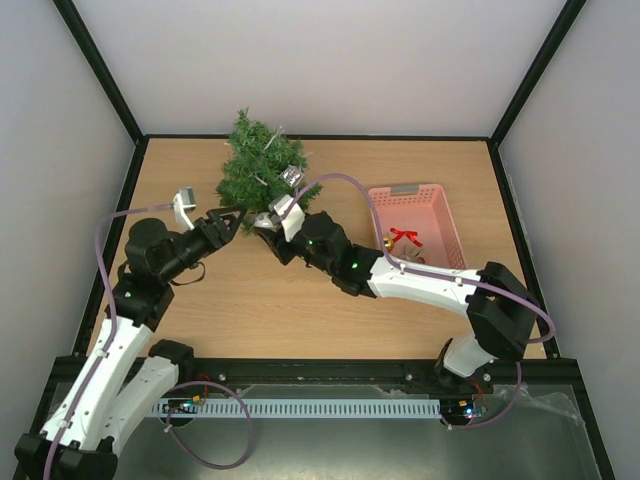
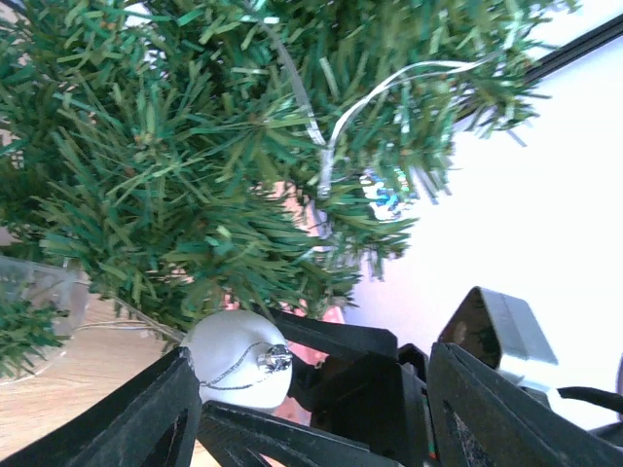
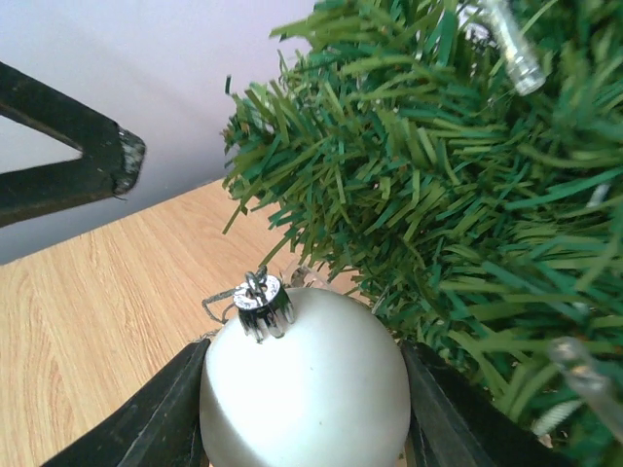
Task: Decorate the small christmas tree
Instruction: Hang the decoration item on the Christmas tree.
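Small christmas tree (image 1: 258, 165) upright on the counter (image 1: 300, 310), far side, left of centre, close to the back edge. Silvery strand (image 2: 329, 136) threaded through the branches. Clear light bulb (image 3: 514, 53) on a wire among the needles in right wrist view.

Right hand (image 1: 266, 222) at the tree's near lower branches, closed on a white matte bauble (image 3: 304, 389). One finger against each side of the ball, silver cap and hanger loop sticking out past the fingertips. Ball right up against the needle tips. Hanger on a branch or not: can't tell.

Left hand (image 1: 236, 220) just left of the right hand, pointed at the same low branches. Fingers spread wide, gripping nothing. In left wrist view the white ball shows in the gap beyond the fingers, clamped by the other hand, not this one. Hands near each other, no contact visible.

Pink basket (image 1: 450, 228) on the right half of the counter, well apart from the tree. Inside: red bow (image 1: 404, 237), gold bauble (image 1: 388, 242), other bits too small to identify.
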